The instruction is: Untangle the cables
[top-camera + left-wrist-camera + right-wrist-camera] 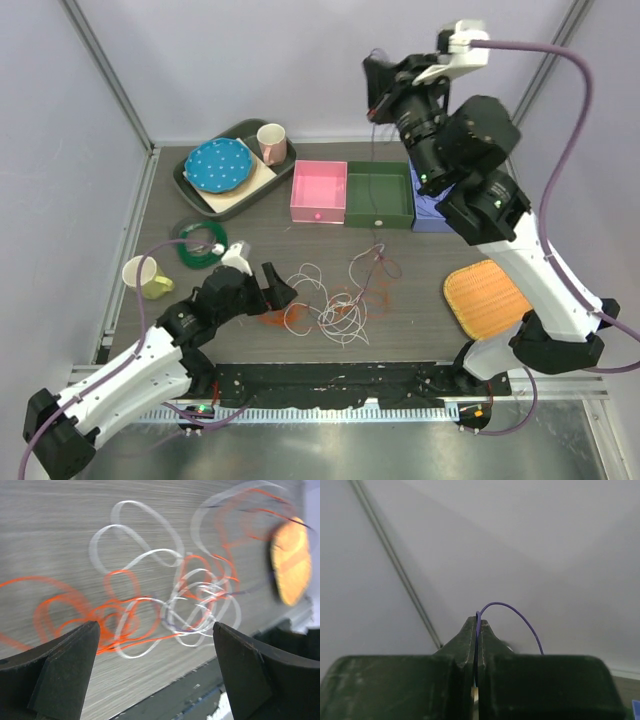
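We see thin, wiry cables heaped in loose red-orange and white loops on the wood-grain table. Our left gripper reaches in low beside them, jaws spread wide. Our right gripper, raised high, pinches a dark purple cable that trails down toward the heap.

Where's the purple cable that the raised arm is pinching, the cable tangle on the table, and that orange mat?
purple cable (pixel 500 603): right wrist view, top of its arc.
cable tangle (pixel 335 308): top external view, its knotted middle.
orange mat (pixel 485 298): top external view, its centre.
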`<state>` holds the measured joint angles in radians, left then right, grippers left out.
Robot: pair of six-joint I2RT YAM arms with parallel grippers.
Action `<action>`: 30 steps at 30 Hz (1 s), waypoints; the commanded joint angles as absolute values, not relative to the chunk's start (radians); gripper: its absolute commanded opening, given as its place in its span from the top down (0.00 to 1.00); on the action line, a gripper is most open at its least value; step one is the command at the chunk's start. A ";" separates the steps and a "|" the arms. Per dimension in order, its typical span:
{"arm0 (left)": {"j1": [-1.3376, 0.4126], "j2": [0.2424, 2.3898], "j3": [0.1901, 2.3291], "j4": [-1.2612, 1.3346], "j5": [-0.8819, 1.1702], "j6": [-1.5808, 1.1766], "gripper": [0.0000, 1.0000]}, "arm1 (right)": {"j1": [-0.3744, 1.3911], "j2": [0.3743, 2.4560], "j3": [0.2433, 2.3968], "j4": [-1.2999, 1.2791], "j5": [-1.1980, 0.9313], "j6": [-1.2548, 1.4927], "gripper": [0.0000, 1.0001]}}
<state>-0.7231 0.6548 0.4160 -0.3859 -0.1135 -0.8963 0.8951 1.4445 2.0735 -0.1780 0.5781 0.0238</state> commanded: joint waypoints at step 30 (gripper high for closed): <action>-0.811 1.680 0.821 0.577 0.049 -0.756 0.22 | 0.897 1.328 2.022 -0.175 0.284 0.403 0.99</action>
